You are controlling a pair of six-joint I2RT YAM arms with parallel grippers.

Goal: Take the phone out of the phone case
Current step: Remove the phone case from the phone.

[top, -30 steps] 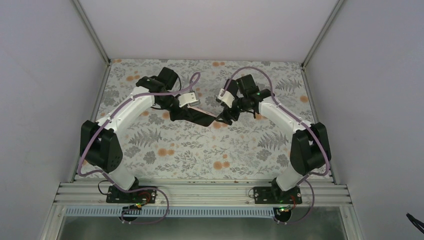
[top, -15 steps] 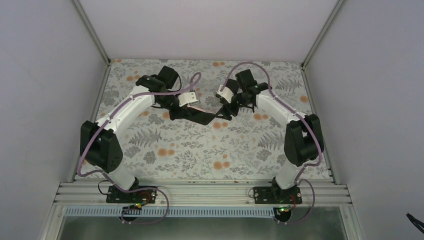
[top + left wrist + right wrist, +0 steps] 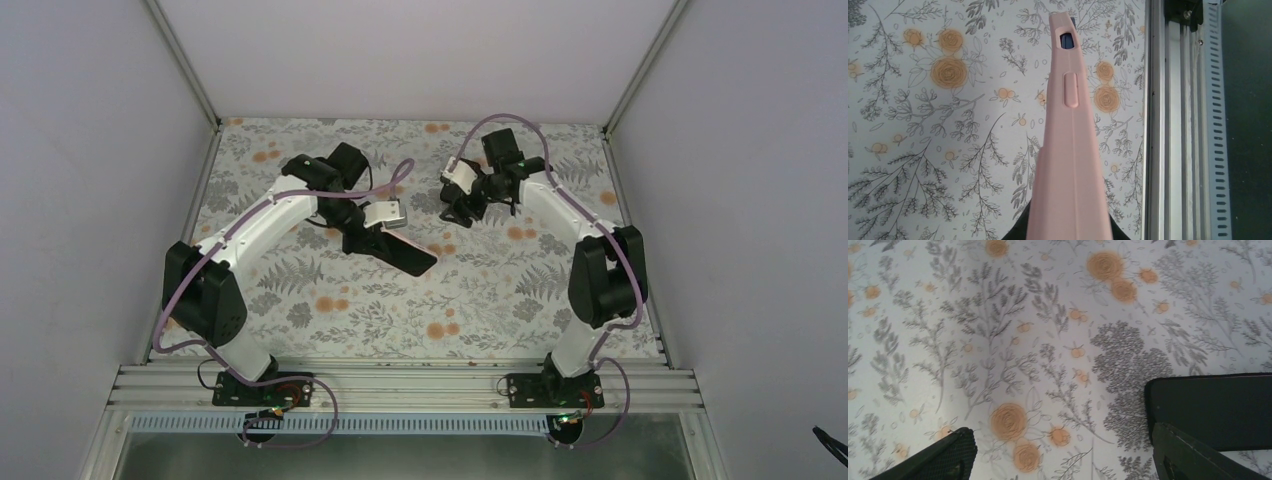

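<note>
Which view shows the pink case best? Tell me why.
Left wrist: the case fills the frame's middle, pink edge, button bump and cutout sharp. From the top it is only a small dark slab in the left gripper. Right wrist shows nothing pink.

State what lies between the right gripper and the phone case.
Only bare flowered table lies between the right gripper and the phone case. The top view shows this.
</note>
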